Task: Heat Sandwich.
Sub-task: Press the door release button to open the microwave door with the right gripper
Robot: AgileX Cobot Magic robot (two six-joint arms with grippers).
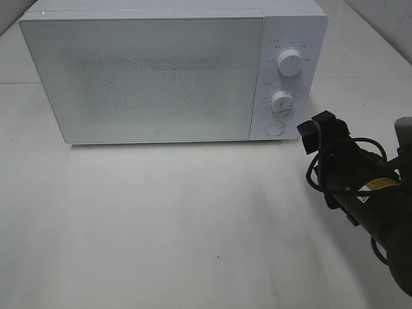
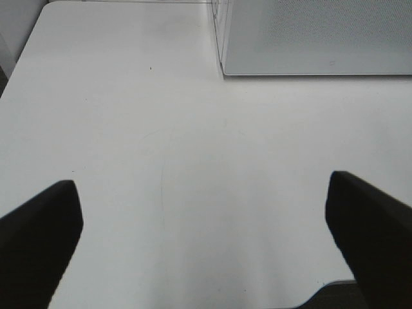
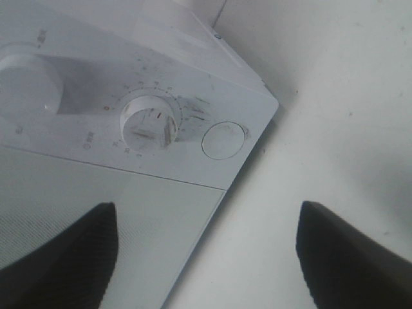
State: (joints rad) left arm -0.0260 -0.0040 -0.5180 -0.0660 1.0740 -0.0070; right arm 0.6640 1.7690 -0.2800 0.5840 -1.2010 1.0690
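A white table [image 1: 161, 225] carries a boxy white microwave oven [image 1: 141, 77] at the far side, door shut. The black right gripper [image 3: 206, 257] hangs spread and empty near the oven's round button [image 3: 223, 140], likely to press it. The black left gripper [image 2: 206, 238] waits at the near left, released. The sandwich is unseen.

The right arm [image 1: 373, 199] stretched from four o'clock of the overhead view, the right gripper [image 1: 317, 127] aimed toward ten o'clock, jaws apart. The left gripper [image 2: 201, 183] (seen only from its wrist) was spread wide, holding nothing.

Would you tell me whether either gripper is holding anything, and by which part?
Nothing is held: the left gripper and the right gripper both stand open and empty.
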